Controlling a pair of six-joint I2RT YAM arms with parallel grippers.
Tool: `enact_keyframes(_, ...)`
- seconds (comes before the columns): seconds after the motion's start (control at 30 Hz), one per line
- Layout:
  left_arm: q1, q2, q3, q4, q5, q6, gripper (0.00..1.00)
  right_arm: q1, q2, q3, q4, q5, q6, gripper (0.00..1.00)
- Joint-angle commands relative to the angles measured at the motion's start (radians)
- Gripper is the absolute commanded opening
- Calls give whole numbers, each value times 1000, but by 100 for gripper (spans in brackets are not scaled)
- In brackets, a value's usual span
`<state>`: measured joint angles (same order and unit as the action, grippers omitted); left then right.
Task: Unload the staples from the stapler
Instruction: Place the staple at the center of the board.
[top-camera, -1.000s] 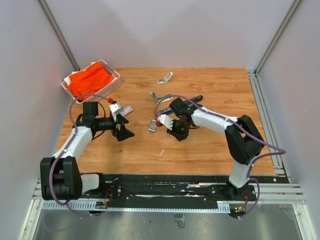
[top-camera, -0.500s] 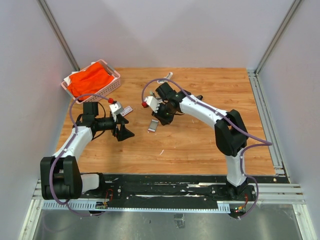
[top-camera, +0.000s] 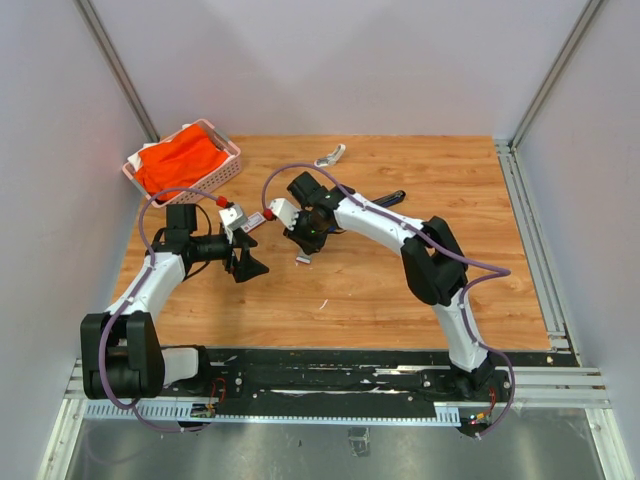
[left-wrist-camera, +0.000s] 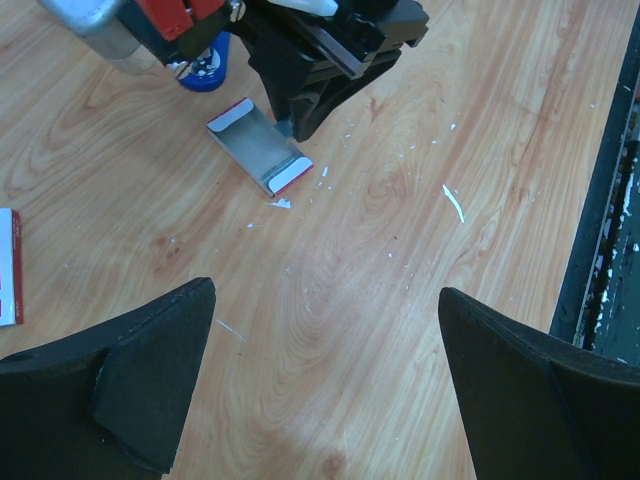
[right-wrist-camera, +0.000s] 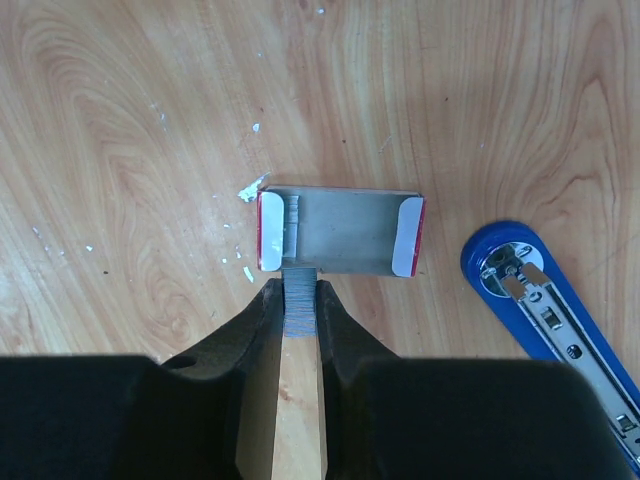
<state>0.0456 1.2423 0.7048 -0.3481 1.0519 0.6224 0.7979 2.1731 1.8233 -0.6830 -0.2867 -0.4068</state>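
Note:
My right gripper (right-wrist-camera: 299, 290) is shut on the staples (right-wrist-camera: 299, 308), a short grey strip pinched between its fingertips. The strip's far end reaches the near edge of a small open grey tray (right-wrist-camera: 340, 232) with white, red-edged ends. The stapler's blue end (right-wrist-camera: 545, 310) lies to the right of the tray, its metal channel showing. In the top view the right gripper (top-camera: 305, 235) hangs over the tray (top-camera: 303, 259), and the stapler's black end (top-camera: 392, 197) shows behind the arm. My left gripper (left-wrist-camera: 325, 330) stands open over bare wood, near the tray (left-wrist-camera: 258, 147).
A pink basket (top-camera: 232, 152) holding orange cloth stands at the back left. A small white box with a red mark (top-camera: 255, 218) lies by the left gripper. A silvery metal piece (top-camera: 330, 155) rests near the back edge. White flecks litter the wood around the tray.
My right arm has swung left and away from the near side, carrying the staples to the tray. The left arm has not moved.

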Motion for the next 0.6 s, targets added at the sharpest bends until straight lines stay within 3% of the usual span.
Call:
enact_keyframes(0.0, 9, 6, 15, -12, 10, 17, 98, 26, 34, 45, 2, 11, 18, 17)
enact_keyframes(0.57, 10, -3, 15, -20, 15, 25, 98, 41, 86, 66, 30, 43, -5, 17)
